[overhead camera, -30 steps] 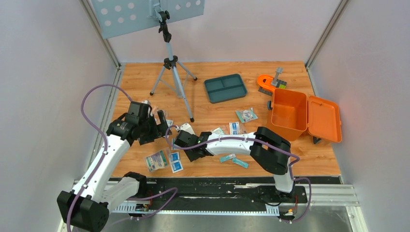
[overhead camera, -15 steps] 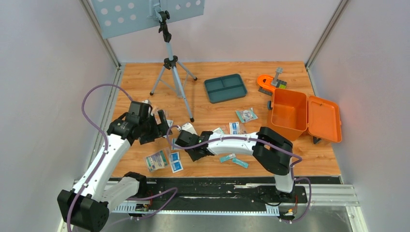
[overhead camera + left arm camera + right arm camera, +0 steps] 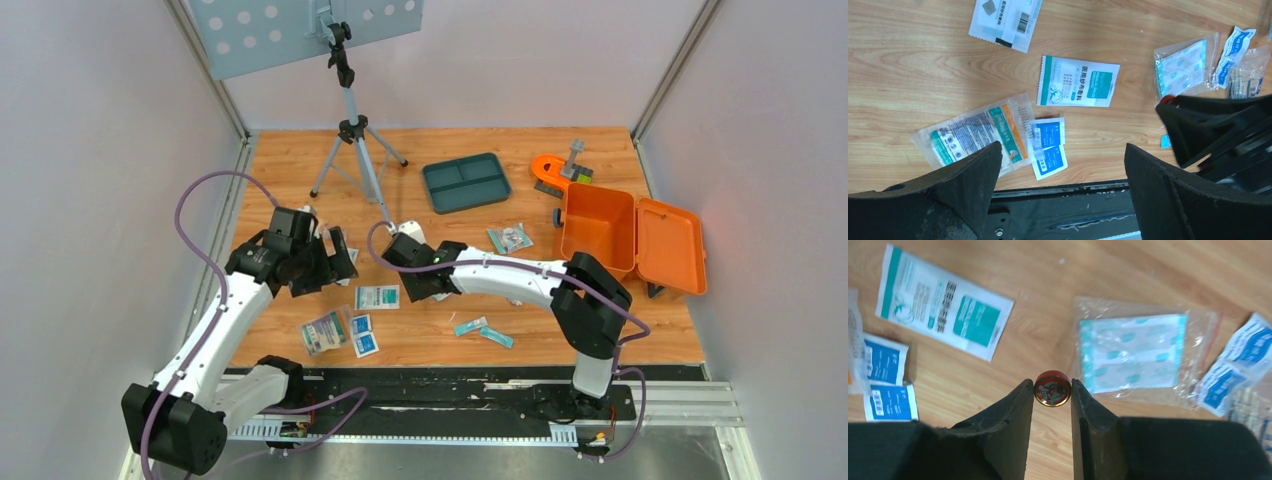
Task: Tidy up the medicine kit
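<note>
right pincer (image 3: pixel 1052 384) pinching small red tin (image 3: pixel 1052 389); left pincer (image 3: pixel 1062 150) spread wide, empty. right one's moved farther from bases since a sec ago

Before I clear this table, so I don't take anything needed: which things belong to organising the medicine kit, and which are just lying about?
Job: orange rectangular plastic medicine kit, lid open; small round red tin, gripped by the right gripper; white-and-teal paper sachet; blue square packets; clear plastic bag with a teal-printed pad.
Lying about: grey metal tripod; small orange curved piece.
</note>
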`<state>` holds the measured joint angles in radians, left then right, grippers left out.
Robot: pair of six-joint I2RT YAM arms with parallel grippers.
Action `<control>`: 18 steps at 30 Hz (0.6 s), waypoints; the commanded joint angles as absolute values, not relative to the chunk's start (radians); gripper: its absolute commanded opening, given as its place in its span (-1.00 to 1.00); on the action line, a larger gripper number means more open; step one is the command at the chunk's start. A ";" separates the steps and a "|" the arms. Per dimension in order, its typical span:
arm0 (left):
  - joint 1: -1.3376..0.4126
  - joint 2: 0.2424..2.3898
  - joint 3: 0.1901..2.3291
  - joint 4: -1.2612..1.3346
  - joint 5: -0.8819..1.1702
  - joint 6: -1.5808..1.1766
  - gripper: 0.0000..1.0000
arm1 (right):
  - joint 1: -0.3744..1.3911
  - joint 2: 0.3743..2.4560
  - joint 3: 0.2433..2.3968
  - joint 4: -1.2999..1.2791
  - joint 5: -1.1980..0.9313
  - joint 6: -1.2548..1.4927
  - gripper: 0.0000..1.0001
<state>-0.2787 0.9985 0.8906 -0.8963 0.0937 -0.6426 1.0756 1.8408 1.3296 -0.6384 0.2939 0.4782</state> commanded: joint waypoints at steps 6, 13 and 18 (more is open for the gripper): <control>-0.275 1.021 0.875 -0.841 0.123 -0.624 1.00 | 0.856 1.805 1.457 -0.614 0.227 0.370 -0.38; -0.275 1.017 0.906 -0.860 0.109 -0.612 1.00 | 0.704 1.899 1.634 -0.613 0.196 0.301 -0.37; -0.275 1.013 0.922 -0.866 0.106 -0.602 1.00 | 0.627 2.000 1.784 -0.614 0.182 0.270 -0.36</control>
